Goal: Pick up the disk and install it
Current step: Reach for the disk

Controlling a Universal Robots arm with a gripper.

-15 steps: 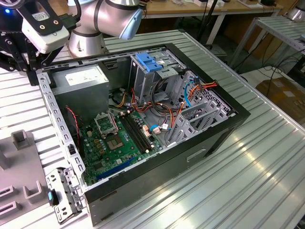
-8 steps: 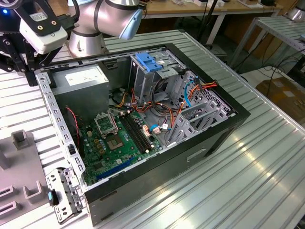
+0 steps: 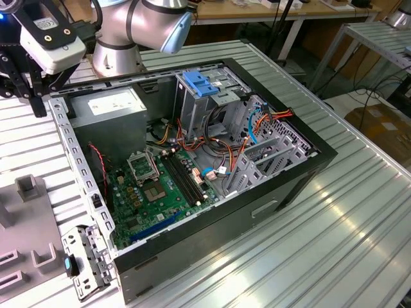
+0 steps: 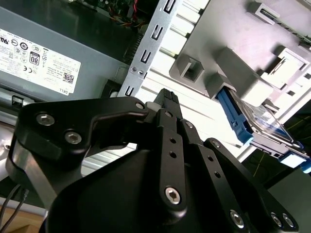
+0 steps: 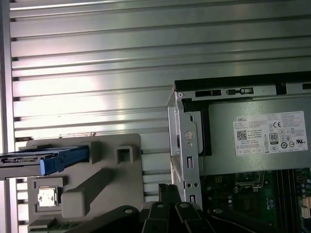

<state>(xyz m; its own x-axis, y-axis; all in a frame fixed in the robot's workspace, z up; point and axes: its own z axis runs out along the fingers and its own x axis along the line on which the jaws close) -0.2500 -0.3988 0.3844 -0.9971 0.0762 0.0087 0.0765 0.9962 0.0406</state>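
Observation:
The disk (image 4: 252,127), a dark flat drive in a bright blue carrier, stands on edge in a grey holder block (image 4: 233,34). In the first wrist view the disk (image 5: 48,160) lies across the far end of that block (image 5: 97,179). My gripper (image 4: 167,97) hangs beside the open computer case, over its corner rail and a short way from the disk. Its black fingertips (image 5: 164,190) look pressed together with nothing between them. In the exterior view my gripper (image 3: 38,102) is at the upper left, above the case's back corner.
The open computer case (image 3: 302,167) lies on a ribbed metal table (image 3: 347,237). Inside are a grey power supply (image 3: 112,102), a green motherboard (image 3: 154,192), cables and a light-blue slotted bracket (image 3: 205,83) on the drive cage. The grey holder block (image 3: 29,218) sits at the exterior view's left.

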